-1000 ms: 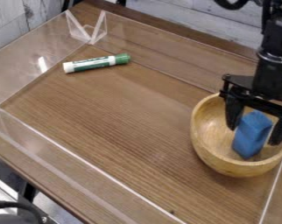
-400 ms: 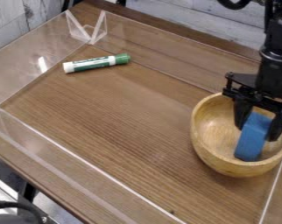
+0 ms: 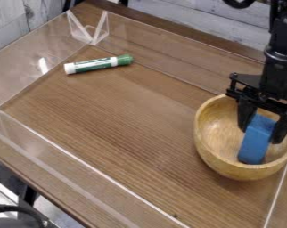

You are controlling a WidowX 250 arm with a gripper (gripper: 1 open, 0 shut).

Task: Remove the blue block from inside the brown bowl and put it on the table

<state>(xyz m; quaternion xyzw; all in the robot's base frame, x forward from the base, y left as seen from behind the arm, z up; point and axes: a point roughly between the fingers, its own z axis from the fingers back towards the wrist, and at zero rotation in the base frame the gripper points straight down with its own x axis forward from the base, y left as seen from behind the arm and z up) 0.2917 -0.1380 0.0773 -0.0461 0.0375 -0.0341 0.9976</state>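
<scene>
The brown bowl (image 3: 217,150) sits at the right side of the table (image 3: 122,116), close to the right acrylic wall. Inside it stands the blue block (image 3: 257,144), upright and slightly tilted. My gripper (image 3: 261,125) reaches straight down into the bowl, its black fingers (image 3: 245,114) pressed against the top of the block on both sides, shut on it. The block's lower end rests in the bowl's hollow.
A green-and-white marker (image 3: 98,63) lies at the back left of the table. Low clear acrylic walls (image 3: 39,58) edge the tabletop, with a folded clear piece (image 3: 89,28) at the back corner.
The fingers stood apart around the block a second ago and have closed onto it. The block now stands a little straighter. The hand has not shifted.
</scene>
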